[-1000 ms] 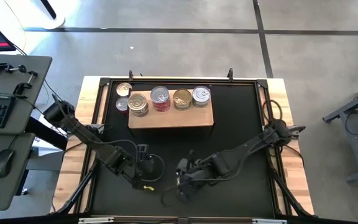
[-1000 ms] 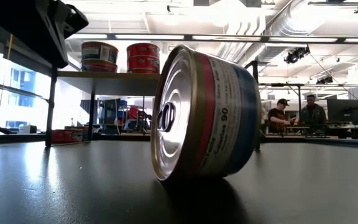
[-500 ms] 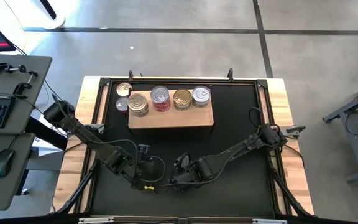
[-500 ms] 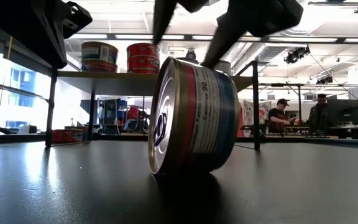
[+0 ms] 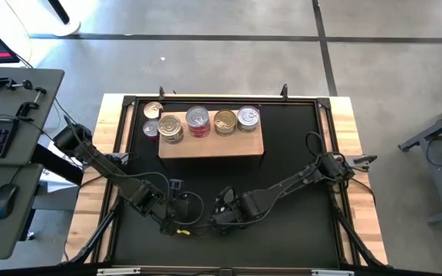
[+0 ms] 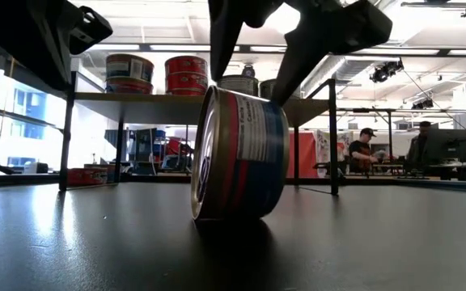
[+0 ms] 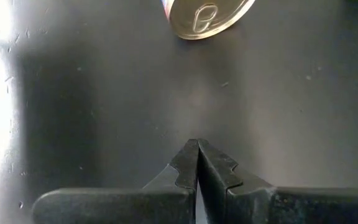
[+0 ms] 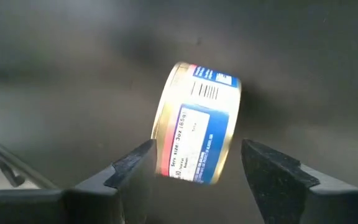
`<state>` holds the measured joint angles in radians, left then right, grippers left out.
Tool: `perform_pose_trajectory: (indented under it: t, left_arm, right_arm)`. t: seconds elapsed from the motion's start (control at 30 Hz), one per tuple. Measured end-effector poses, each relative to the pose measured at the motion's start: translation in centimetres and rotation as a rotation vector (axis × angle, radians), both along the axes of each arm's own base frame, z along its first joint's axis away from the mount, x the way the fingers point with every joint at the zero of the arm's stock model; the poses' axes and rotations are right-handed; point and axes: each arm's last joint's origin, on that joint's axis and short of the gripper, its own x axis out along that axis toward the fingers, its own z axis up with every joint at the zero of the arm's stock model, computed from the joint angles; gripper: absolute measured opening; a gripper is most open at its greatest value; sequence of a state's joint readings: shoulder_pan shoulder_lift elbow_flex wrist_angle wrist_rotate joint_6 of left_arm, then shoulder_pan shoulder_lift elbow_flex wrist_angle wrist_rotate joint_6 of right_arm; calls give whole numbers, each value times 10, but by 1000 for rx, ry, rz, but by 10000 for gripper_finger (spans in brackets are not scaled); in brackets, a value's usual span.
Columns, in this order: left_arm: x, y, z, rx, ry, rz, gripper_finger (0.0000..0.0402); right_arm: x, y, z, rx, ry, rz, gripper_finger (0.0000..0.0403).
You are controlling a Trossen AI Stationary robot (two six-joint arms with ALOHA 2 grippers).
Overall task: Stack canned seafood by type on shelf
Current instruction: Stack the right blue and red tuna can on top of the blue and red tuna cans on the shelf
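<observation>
One can of the canned seafood (image 8: 196,124) stands on its rim on the black table top, near the front edge, gold lid (image 7: 210,15) sideways. My right gripper (image 8: 194,152) hangs over it, open and pointing down, with one finger beside each flat end (image 6: 241,153). My left gripper (image 7: 197,149) is shut and empty, just left of the can, above the table (image 5: 179,217). Several more cans (image 5: 198,120) stand upright on the shelf (image 5: 210,146) at the back, and two (image 5: 152,119) stand beside its left end. My right gripper comes at the can from above, one finger (image 8: 135,162) by the lid end and the other finger (image 8: 266,165) by the bottom end. The wrist view shows a narrow gap on the right side only. I cannot tell whether either finger touches the can.
In the low view the shelf (image 6: 136,103) stands on thin legs behind the can. A small yellow piece (image 5: 181,228) is on my left gripper. Bare black table top (image 5: 298,169) lies between the shelf and the grippers. People sit in the room beyond.
My right gripper has come down over the can from the right, rolling its wrist until the fingers straddle the can's flat ends. The can, still on its rim, has turned from lid-toward-the-front to nearly edge-on and shifted a little toward the table's left.
</observation>
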<state>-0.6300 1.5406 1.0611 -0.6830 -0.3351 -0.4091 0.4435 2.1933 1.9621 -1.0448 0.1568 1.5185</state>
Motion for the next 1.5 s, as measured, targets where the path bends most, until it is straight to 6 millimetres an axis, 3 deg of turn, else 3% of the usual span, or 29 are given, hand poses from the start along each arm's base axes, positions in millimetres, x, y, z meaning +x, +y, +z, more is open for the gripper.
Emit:
perform_pose_trajectory:
  t: [0.3, 0.67, 0.87, 1.27, 1.5]
  left_arm:
    - [1, 1, 1, 5, -18, 17, 0]
    - [18, 6, 7, -51, -139, 53, 0]
    - [20, 6, 8, -48, -163, 66, 0]
    - [23, 11, 9, -19, -184, 99, 0]
    - [27, 18, 9, -16, -185, 128, 0]
  right_arm:
    - [1, -1, 0, -43, -24, -15, 226]
    - [5, -9, 0, -54, -31, -34, 226]
    - [6, -9, 0, -95, -30, 127, 226]
    - [12, -23, 0, -67, -15, 166, 228]
    - [12, -23, 0, -80, -18, 170, 280]
